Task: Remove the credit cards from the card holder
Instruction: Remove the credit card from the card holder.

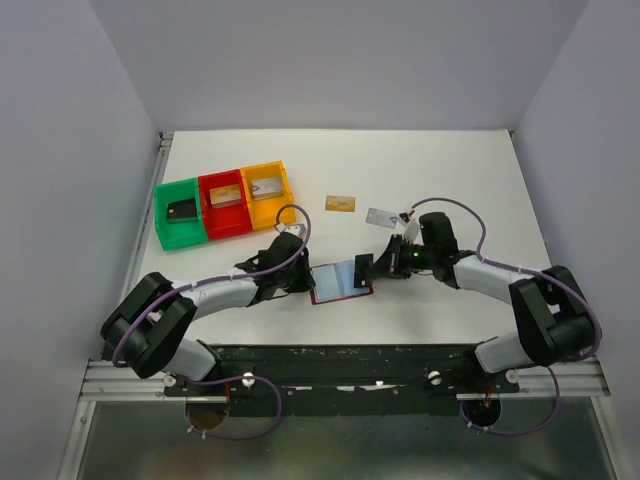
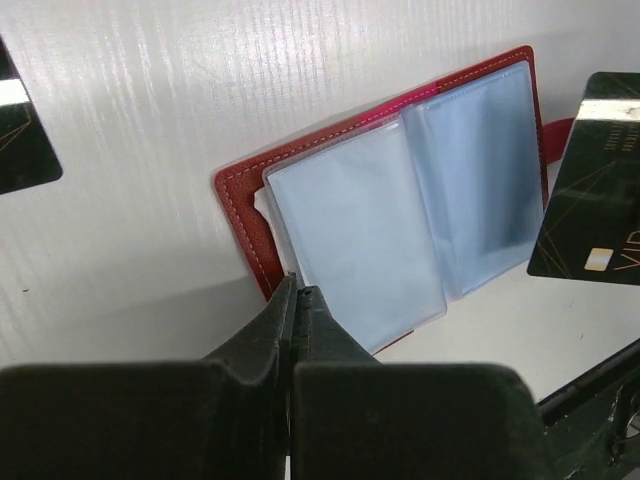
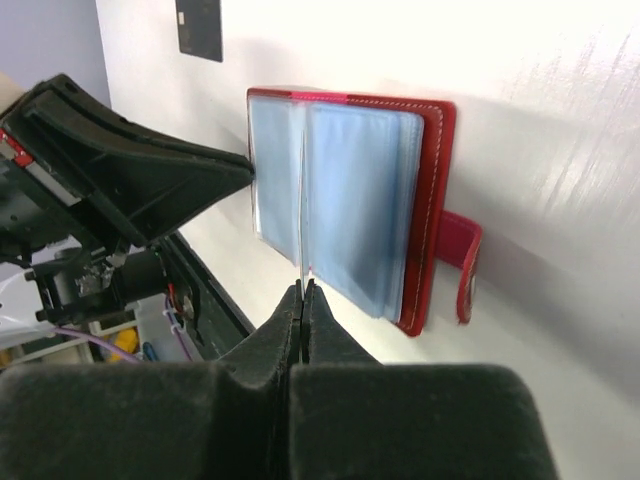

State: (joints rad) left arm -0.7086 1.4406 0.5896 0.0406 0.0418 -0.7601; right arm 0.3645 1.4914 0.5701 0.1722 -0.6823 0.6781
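From the top camera, the card holder (image 1: 342, 282) is seen lying open on the white surface (image 1: 450, 170) between the arms, light blue sleeves up. The left fingers (image 1: 303, 278) are set at its left edge and the right fingers (image 1: 368, 266) at its right edge; their tips are too small to be read here. A gold-orange card (image 1: 342, 203) and a silver-grey card (image 1: 380, 216) are laid farther back, well apart from the holder. In the green tray (image 1: 182, 238), red tray (image 1: 228, 226) and yellow tray (image 1: 272, 210), small pieces are hard to make out.

In the left wrist view, the left fingers are shut tight, tips touching the holder's red near edge; whether it is pinched cannot be told. A black card (image 2: 590, 190) is cut off at the right, and a second black card (image 2: 22, 130) at the left.

In the right wrist view, the right fingers are pressed together, a black card, seen edge-on, running into their slit; a grip cannot be confirmed. The snap tab (image 3: 462, 265) is seen beside the cover.
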